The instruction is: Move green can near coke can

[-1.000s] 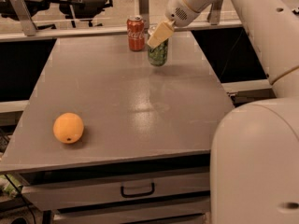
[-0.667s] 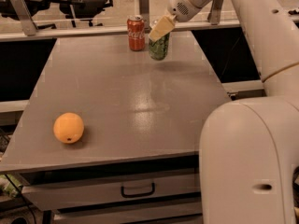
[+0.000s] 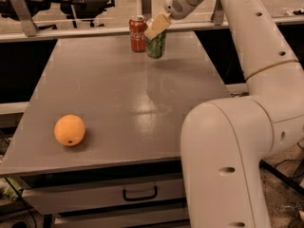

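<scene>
My gripper [image 3: 156, 28] is at the far end of a flat grey rectangular table [image 3: 109, 94], reaching in from the upper right on a thick white jointed arm [image 3: 247, 37]. It is closed on the upper part of the green can [image 3: 156, 48], a metal drink can with a green patterned body and pale markings. One pale cream finger [image 3: 157, 25] lies slanted across the can's top, hiding the rim. I cannot tell whether the can's base is resting on the table or held just above it.

The green can stands upright, just beside the coke can [image 3: 137, 33] and on its right. The coke can is a red metal drink can with white script and a silver top, also upright. The two are very close together, and I cannot tell whether they touch.

Well apart from both cans, near the front left corner of the table, lies a round orange fruit [image 3: 69, 130]. Under the table's front edge is a grey drawer [image 3: 95, 196] with a dark handle [image 3: 140, 194]. The large white rounded body of my arm's base [image 3: 223, 165] fills the lower right foreground.
</scene>
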Controlling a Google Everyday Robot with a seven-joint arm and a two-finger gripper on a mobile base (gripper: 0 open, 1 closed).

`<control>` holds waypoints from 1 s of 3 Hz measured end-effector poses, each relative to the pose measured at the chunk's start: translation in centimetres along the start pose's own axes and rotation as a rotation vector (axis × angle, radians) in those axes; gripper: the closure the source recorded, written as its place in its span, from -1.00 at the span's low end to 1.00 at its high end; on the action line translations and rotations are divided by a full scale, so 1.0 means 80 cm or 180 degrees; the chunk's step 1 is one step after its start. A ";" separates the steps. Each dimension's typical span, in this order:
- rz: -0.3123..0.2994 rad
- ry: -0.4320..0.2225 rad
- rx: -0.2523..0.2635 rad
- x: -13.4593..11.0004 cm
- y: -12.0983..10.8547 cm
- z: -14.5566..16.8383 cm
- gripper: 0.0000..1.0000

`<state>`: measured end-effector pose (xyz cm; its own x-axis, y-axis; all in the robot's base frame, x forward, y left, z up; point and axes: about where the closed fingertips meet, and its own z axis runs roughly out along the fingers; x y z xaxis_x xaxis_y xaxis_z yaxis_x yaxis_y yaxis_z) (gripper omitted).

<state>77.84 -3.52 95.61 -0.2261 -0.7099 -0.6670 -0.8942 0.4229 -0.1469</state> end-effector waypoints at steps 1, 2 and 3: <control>0.0064 0.0018 -0.0058 0.002 -0.002 0.018 1.00; 0.0143 0.0017 -0.0098 0.008 -0.006 0.035 1.00; 0.0239 0.0011 -0.0081 0.013 -0.012 0.045 0.72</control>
<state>79.90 -2.65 92.39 -0.2942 -0.6788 -0.6728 -0.8843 0.4604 -0.0779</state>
